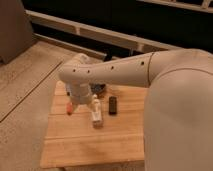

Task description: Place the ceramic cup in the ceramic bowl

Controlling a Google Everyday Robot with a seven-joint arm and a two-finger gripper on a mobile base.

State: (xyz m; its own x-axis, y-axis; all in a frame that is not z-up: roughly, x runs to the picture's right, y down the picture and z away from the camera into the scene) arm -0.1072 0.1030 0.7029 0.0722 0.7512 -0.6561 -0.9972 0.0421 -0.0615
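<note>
My arm reaches from the right across a wooden table (90,140). The gripper (75,103) hangs over the table's left part, pointing down. The ceramic bowl (101,90) is dark and shows only as a sliver under my arm, just right of the gripper. The ceramic cup is not visible; my wrist and gripper cover the spot left of the bowl. A small orange-red patch (69,111) shows at the gripper's lower left.
A slim white bottle (96,112) lies or leans on the table just right of the gripper. A small black rectangular block (113,105) lies right of the bottle. My arm's large white body fills the right side. Speckled floor surrounds the table.
</note>
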